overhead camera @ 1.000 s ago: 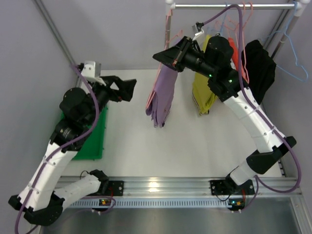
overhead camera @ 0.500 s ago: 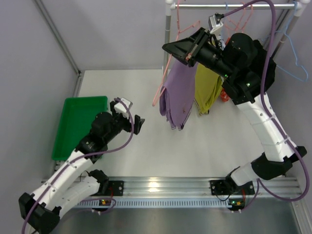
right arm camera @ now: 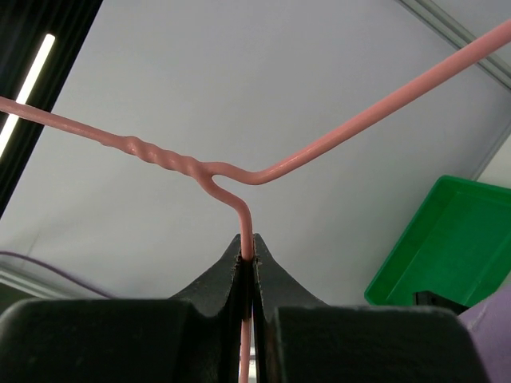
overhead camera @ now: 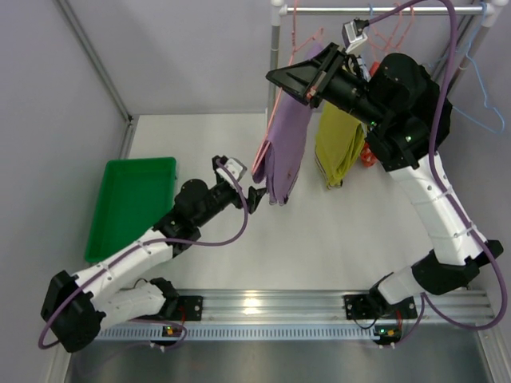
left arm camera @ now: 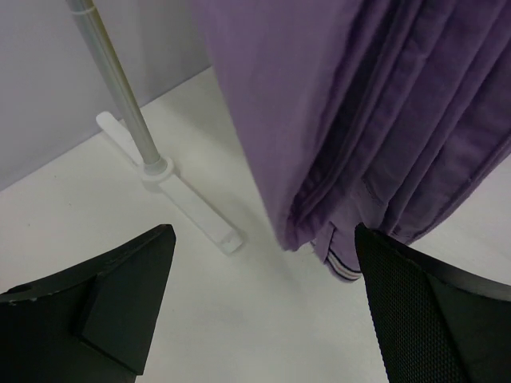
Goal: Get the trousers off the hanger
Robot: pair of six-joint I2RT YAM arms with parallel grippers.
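Right pincer [right arm camera: 247, 254] raised at the back of the table [overhead camera: 335, 231], close under the rail [overhead camera: 383, 9]; jaws pressed tight together on the hanger [right arm camera: 247, 211], the pink wire nipped just below the fork where its two arms part; twisted neck runs off to the left in the wrist view; whether the hook sits on the rail, cannot tell.

Trousers [overhead camera: 283, 148] draped on the hanger, hanging long and folded, lower end low over the table; touching it or not, cannot tell; one pink hanger arm shows along their left edge from above.

Left pincer [overhead camera: 254, 198] low over the table, reaching at the trousers' lower end; jaws spread wide, nothing between them; in its wrist view the hem hangs just ahead, nearer the right-hand finger [left arm camera: 431, 311], apart from it.

Yellow garment [overhead camera: 335, 148] hangs just right of the trousers; green tray [overhead camera: 132, 203] on the table, far left; rack foot [left arm camera: 172, 191] stands left of the hem.
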